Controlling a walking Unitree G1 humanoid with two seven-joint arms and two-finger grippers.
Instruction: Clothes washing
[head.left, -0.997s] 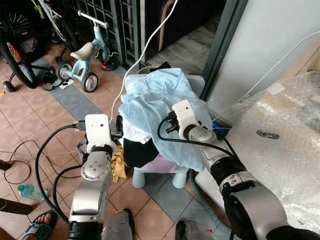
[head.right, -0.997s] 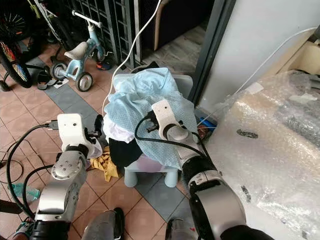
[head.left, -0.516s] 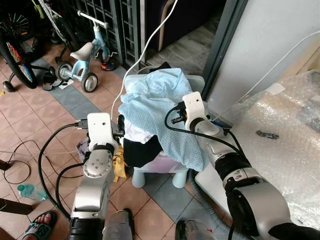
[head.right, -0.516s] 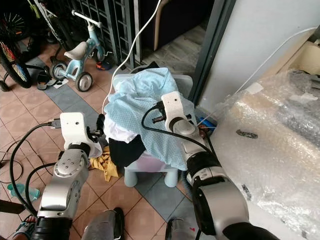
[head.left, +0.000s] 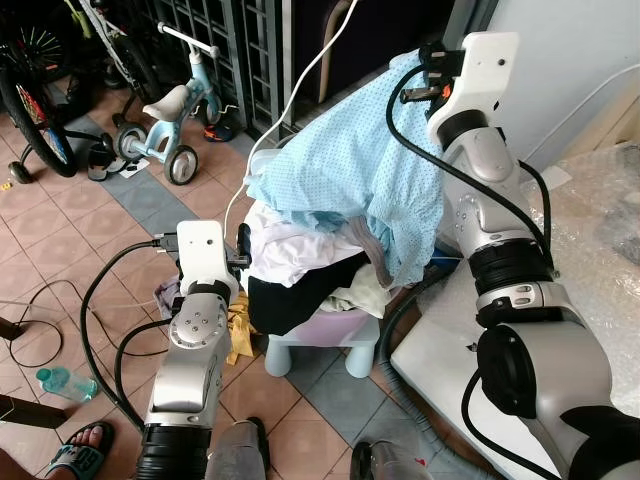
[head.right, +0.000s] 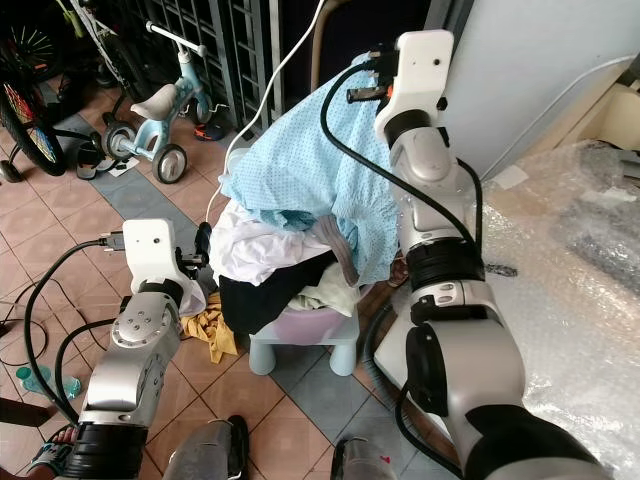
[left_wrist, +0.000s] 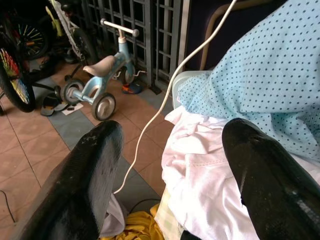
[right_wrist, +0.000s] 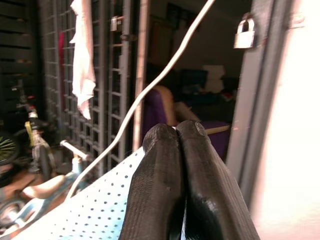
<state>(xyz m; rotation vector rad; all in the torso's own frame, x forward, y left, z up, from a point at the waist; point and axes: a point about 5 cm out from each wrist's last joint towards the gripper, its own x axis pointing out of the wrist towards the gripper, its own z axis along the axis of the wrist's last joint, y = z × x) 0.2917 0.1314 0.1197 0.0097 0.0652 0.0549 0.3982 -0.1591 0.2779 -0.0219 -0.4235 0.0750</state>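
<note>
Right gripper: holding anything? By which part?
Right gripper is shut on the light blue dotted garment, pinching its top edge with the rest hanging over the laundry pile. Left gripper is open, holding nothing.

Small blue-and-white kids' tricycle (head.left: 172, 118) on the terracotta tile floor (head.left: 60, 230), next to the dark metal grille gate (head.left: 225, 50). Big bicycle wheel (head.left: 28, 112) at far left, sandals beside it. White cable (head.left: 300, 90) hanging down in front of the gate. Padlock (right_wrist: 244, 35) on the door frame. White cloth (right_wrist: 83, 55) hung on the grille. Bubble-wrapped bulky item (head.left: 590, 260) on the right. Plastic bottle (head.left: 68, 384) lying on the tiles, a sandalled foot (head.left: 78, 463) near it.
</note>
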